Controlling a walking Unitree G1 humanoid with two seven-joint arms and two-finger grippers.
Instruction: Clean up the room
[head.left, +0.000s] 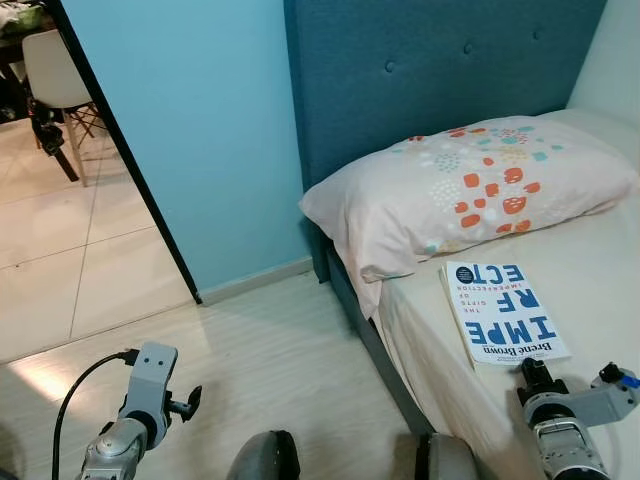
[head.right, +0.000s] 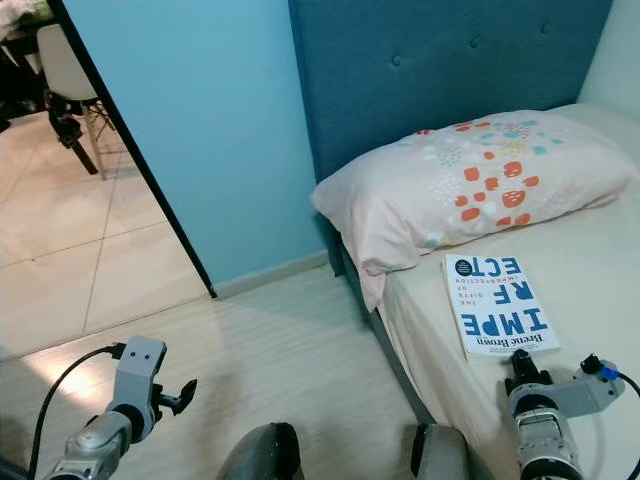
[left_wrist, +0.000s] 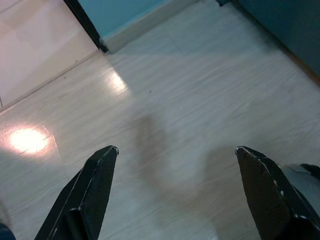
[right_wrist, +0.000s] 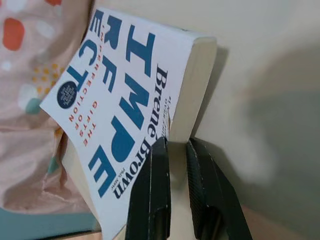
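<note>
chair (head.left: 50, 70) cut by frame edge, book (right_wrist: 120, 100) small print illegible

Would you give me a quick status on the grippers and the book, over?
Right gripper nearly shut at the book's near edge, not yet holding it. Left gripper open over bare floor. Book flat on bed, against pillow. Nothing obstructing.
</note>
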